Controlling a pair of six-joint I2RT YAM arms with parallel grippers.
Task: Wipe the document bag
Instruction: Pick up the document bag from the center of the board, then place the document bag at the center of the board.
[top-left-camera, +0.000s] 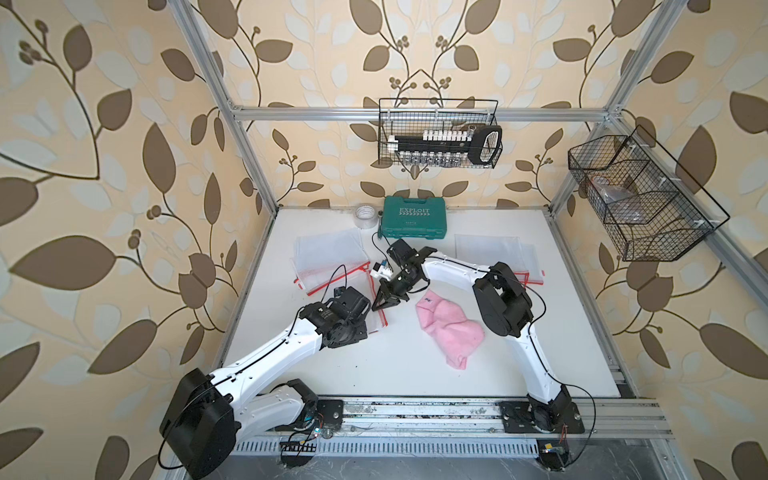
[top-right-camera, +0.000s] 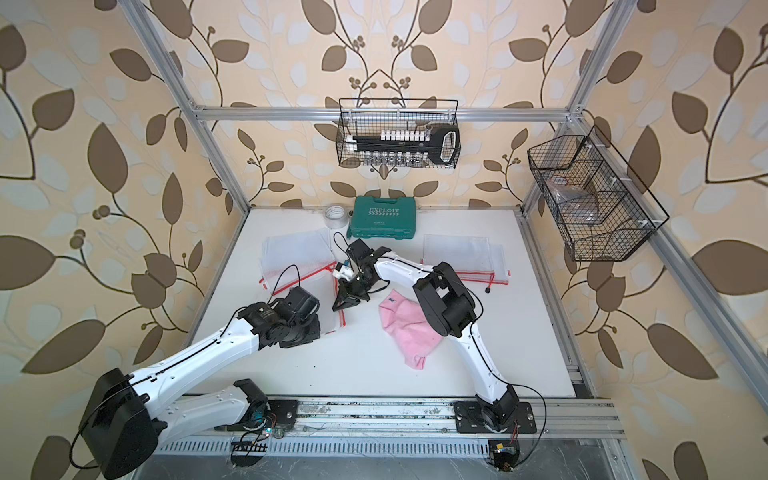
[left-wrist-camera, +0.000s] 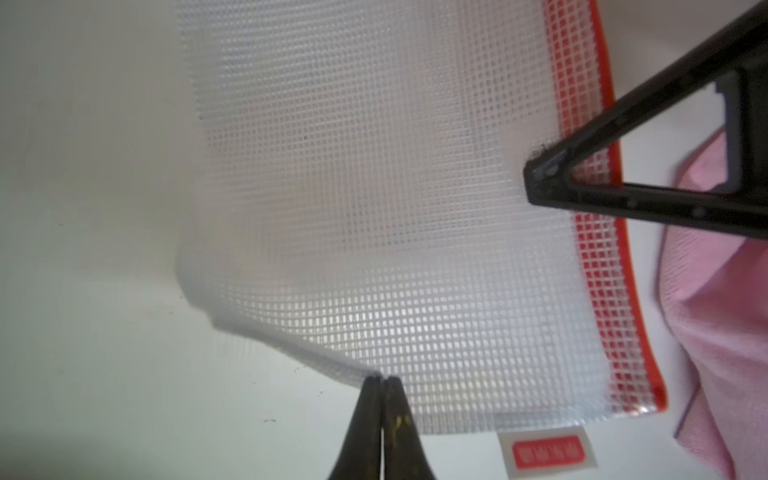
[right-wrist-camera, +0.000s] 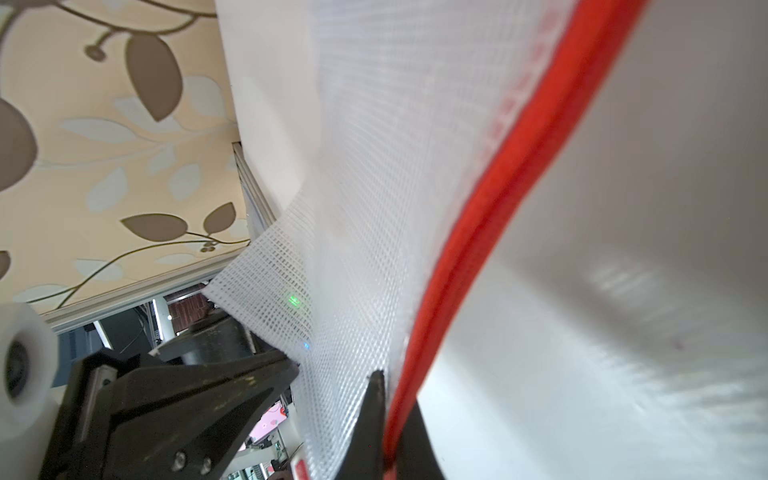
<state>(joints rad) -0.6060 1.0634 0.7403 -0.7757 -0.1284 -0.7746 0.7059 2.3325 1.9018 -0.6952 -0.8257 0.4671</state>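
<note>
White table (top-left-camera: 374, 374) in a leaf-papered booth. Your bag (left-wrist-camera: 374, 208), clear mesh with a red zip edge, lies just left of centre in both top views, mostly hidden under the left arm's wrist, with the pink cloth (top-left-camera: 451, 328) near it toward the right, free of both grippers. Your left gripper (left-wrist-camera: 380, 380) is clenched, tips pressed together on the bag's plain edge. Your right gripper (right-wrist-camera: 388, 399) comes in from the opposite side and is pinched tight on the red zip edge, so the bag is gripped at both sides.
</note>
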